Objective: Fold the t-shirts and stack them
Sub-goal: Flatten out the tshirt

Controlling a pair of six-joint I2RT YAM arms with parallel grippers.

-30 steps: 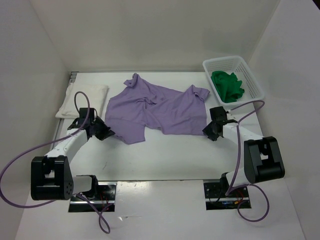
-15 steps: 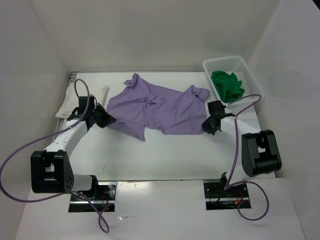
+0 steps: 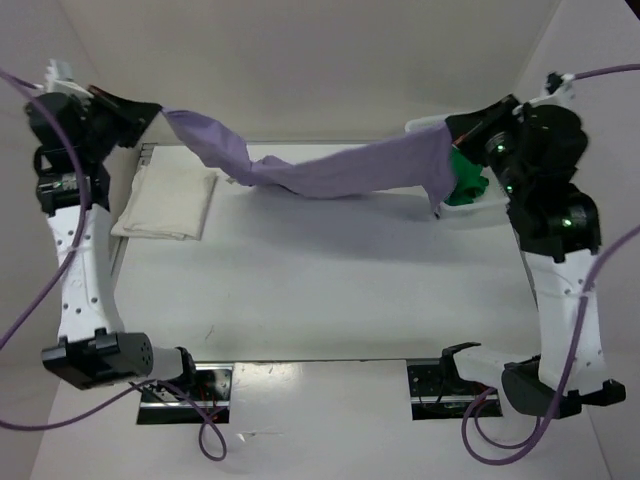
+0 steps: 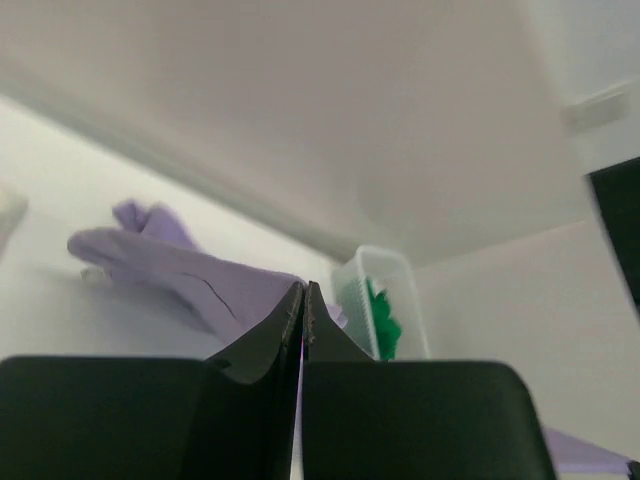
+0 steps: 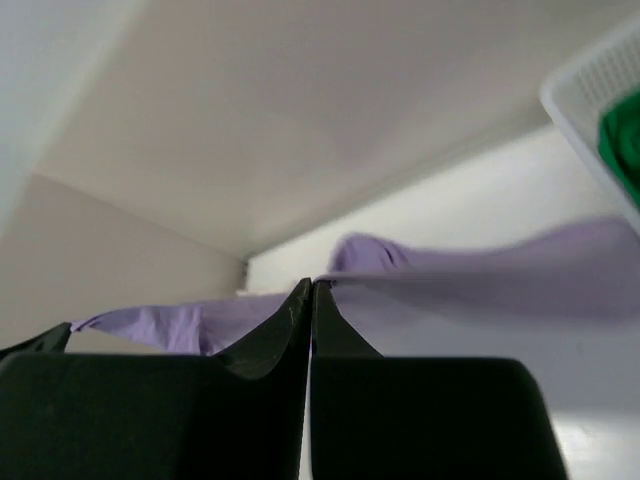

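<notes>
Overhead view. The purple shirt (image 3: pixel 330 172) hangs in the air above the table (image 3: pixel 330 285), stretched like a sagging band from 10 o'clock to 2 o'clock. The left gripper (image 3: pixel 152 110), high at 10 o'clock, pinches one end of the cloth. The right gripper (image 3: pixel 452 128), high at 2 o'clock, pinches the other end. A short flap of cloth droops below the right gripper. The lowest part of the band dips near the far edge of the table; whether it touches the surface cannot be told.

The white shirt (image 3: pixel 165 200) lies folded flat on the table at 9 o'clock, below the left gripper and apart from the purple shirt. The green shirt (image 3: pixel 465 188) sits bunched inside the basket (image 3: pixel 478 213) at 2 o'clock, partly hidden by the purple cloth and the right arm.

Wrist views. The left fingers (image 4: pixel 285 330) are pressed together, with a thin sliver of purple between them. The right fingers (image 5: pixel 335 325) are likewise pressed together, and the purple cloth runs away from their tips across the view.
</notes>
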